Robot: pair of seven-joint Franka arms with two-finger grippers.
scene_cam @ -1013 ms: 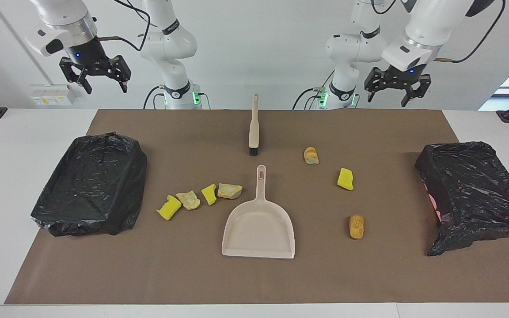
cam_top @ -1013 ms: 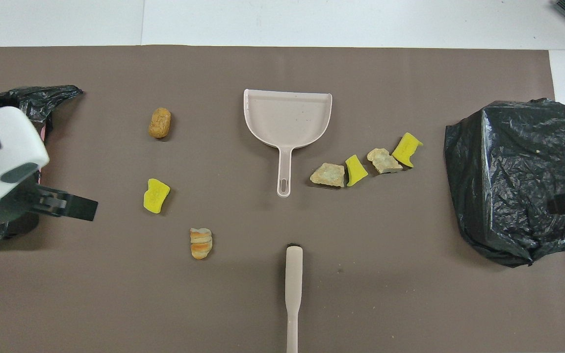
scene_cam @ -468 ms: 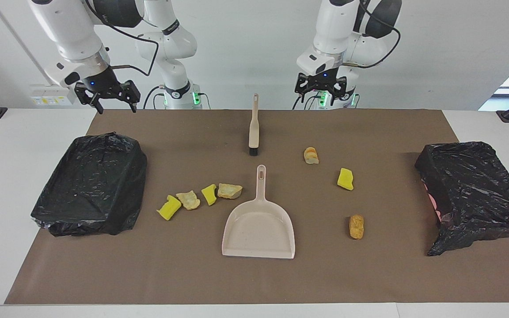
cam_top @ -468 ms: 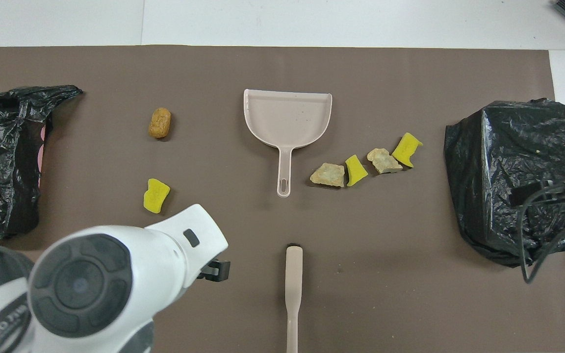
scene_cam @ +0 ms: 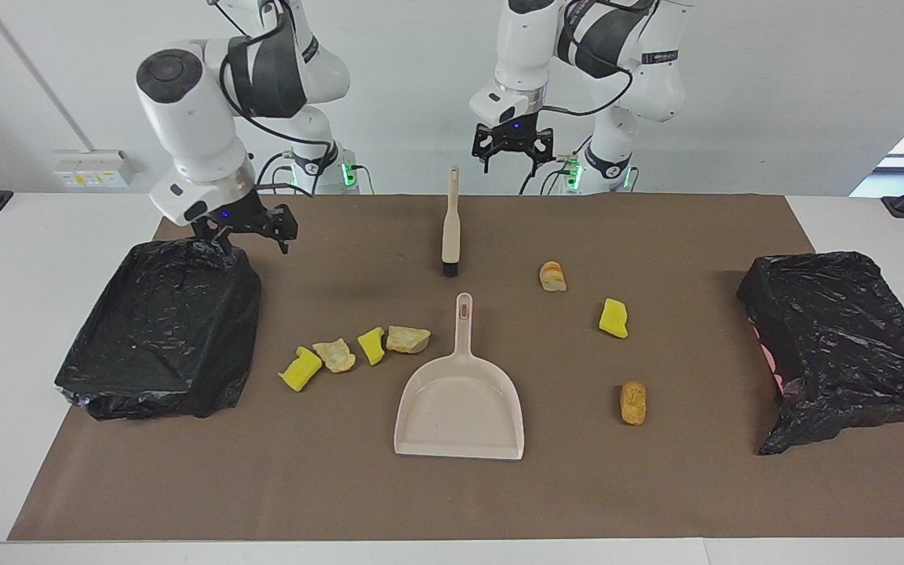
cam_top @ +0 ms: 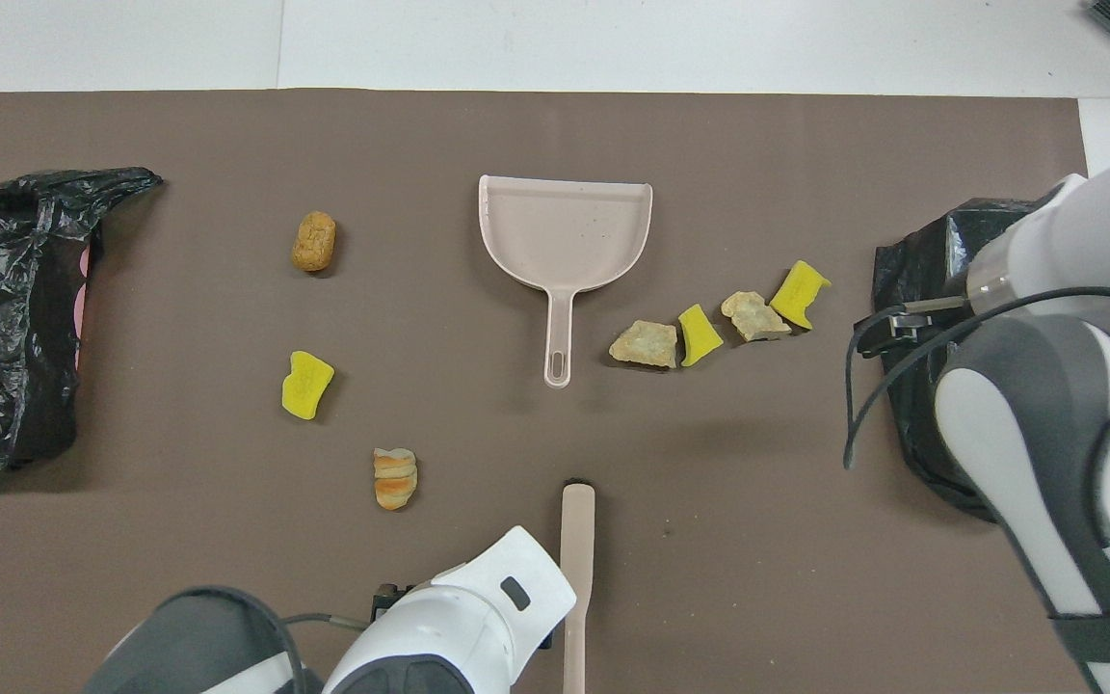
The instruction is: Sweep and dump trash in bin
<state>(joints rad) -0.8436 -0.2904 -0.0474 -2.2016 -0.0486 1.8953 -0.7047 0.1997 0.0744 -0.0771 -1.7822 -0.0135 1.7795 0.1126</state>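
You're at the pickup step: left gripper [scene_cam: 512, 152] spread, empty, above the brush [scene_cam: 450, 226] handle; right gripper [scene_cam: 252, 229] spread near the bin [scene_cam: 162, 329]. Trash [scene_cam: 354, 351] lies scattered both sides of the dustpan [scene_cam: 460, 404]. Next, drop onto the handle and grip.

Bare mat [scene_cam: 452, 502] runs along the table edge farthest from the robots. Mid-table, the dustpan [scene_cam: 460, 408] and brush [scene_cam: 450, 227] block the centre; four scraps [scene_cam: 354, 351] crowd one side, three lie well apart, bins [scene_cam: 162, 322] fill both ends.
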